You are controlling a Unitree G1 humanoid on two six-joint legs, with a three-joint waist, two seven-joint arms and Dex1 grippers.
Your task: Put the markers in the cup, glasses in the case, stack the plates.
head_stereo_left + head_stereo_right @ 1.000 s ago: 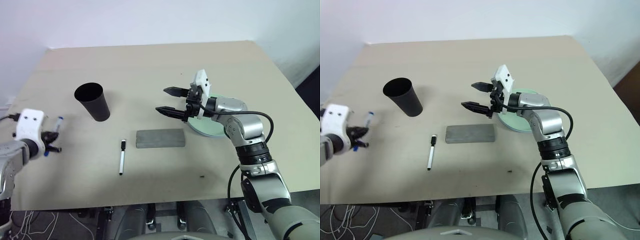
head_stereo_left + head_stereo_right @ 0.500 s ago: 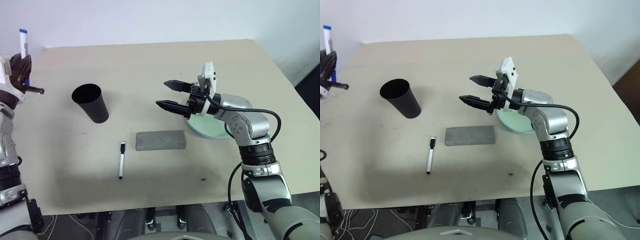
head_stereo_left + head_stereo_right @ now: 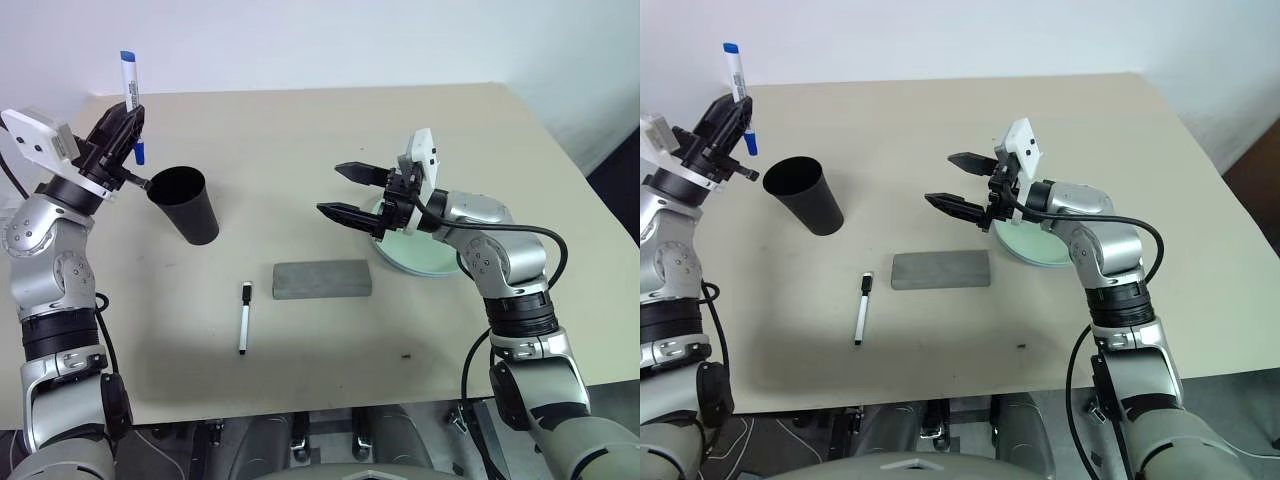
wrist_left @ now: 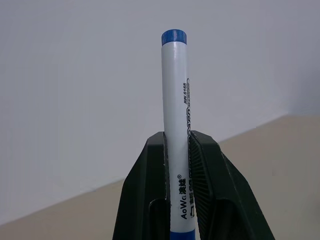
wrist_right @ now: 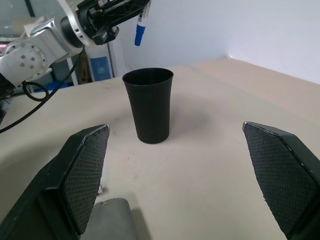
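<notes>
1. Near edge of the worktop: the black-capped marker lies flat, cap end pointing away from me, well below and to the right of my left hand.
2. Just beyond it, the grey case lies flat with its lid down, below my right hand and apart from it.
3. My right hand hangs above the worktop, fingers spread wide, nothing between them, pointing left toward the cup.
4. Mint green plate sits under my right wrist, just behind that hand; I can't tell whether a second plate is beneath it.
5. Black cup stands upright, open end up, just below and to the right of my left hand, well to the left of my right hand.
6. My left hand is raised, fingers pinching the blue-capped marker near its lower end; the marker stands nearly upright.
7. The marker's blue cap hangs below the fingers, to the side of the cup rim, not in the cup.
</notes>
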